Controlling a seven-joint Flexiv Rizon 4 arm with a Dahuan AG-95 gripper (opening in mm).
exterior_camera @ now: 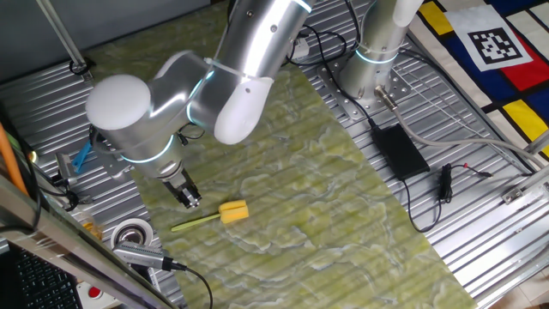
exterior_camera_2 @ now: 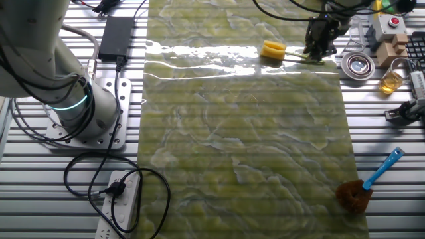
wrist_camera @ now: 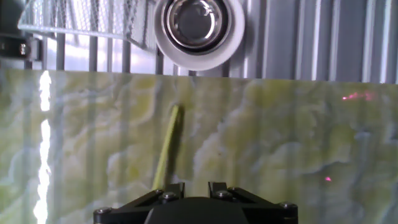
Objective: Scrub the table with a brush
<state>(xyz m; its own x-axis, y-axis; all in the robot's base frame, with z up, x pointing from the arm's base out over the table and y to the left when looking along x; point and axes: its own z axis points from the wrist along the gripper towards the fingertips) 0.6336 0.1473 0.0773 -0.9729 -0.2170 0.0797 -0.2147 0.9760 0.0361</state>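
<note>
The brush (exterior_camera: 232, 212) lies flat on the green-yellow marbled table (exterior_camera: 343, 215), with its yellow head to the right and its thin handle (exterior_camera: 193, 223) pointing left. My gripper (exterior_camera: 190, 201) hangs just above the table, over the handle, and holds nothing. Its fingers stand close together. In the other fixed view the brush (exterior_camera_2: 273, 50) lies at the far edge with my gripper (exterior_camera_2: 319, 48) over its handle. In the hand view the handle (wrist_camera: 168, 144) runs up just left of my fingers (wrist_camera: 176, 190).
A round metal cup in a white ring (wrist_camera: 195, 25) stands on the ribbed panel just past the table's edge. A blue-handled brush with a brown head (exterior_camera_2: 362, 187) lies at the near corner. A black power brick (exterior_camera: 399, 150) and cables lie to the right.
</note>
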